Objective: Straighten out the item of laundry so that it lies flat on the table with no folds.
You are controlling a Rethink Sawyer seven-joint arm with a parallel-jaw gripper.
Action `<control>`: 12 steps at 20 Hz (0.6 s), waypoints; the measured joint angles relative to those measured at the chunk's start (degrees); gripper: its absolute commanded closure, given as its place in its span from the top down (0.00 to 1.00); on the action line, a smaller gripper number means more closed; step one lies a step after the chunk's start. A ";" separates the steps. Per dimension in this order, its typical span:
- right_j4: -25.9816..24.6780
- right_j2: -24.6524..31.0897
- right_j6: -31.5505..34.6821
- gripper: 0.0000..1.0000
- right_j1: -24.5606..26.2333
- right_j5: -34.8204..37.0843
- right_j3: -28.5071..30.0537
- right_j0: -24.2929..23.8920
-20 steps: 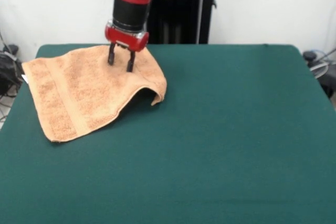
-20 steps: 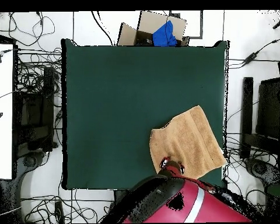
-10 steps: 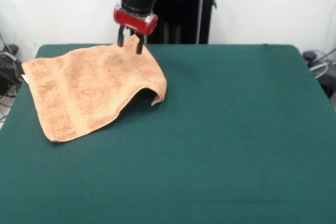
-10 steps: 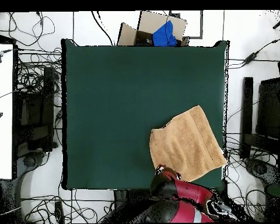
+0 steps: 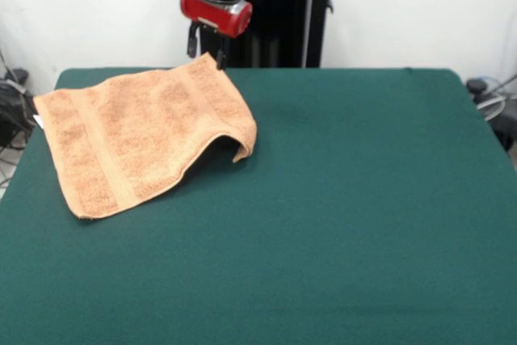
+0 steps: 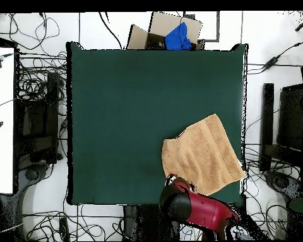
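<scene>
My gripper [image 5: 207,44] hangs just above the near corner of the small peach-orange terry-cloth towel [image 5: 141,139], its two dark fingers spread and grasping nothing. The towel lies near my side of the dark green cloth-covered surface [image 5: 347,199], close to one side edge, mostly spread but with one corner [image 5: 242,147] humped up and curled under, casting a shadow. The risk I see is that this fold remains if I treat the job as done. If I reach for the curl and pinch too deep, I could grab both layers and drag the whole towel, bunching it or pulling it towards the surface's edge.
</scene>
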 measured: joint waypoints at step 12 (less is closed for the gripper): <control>10.18 3.04 0.00 1.00 0.44 -1.34 -0.09 1.42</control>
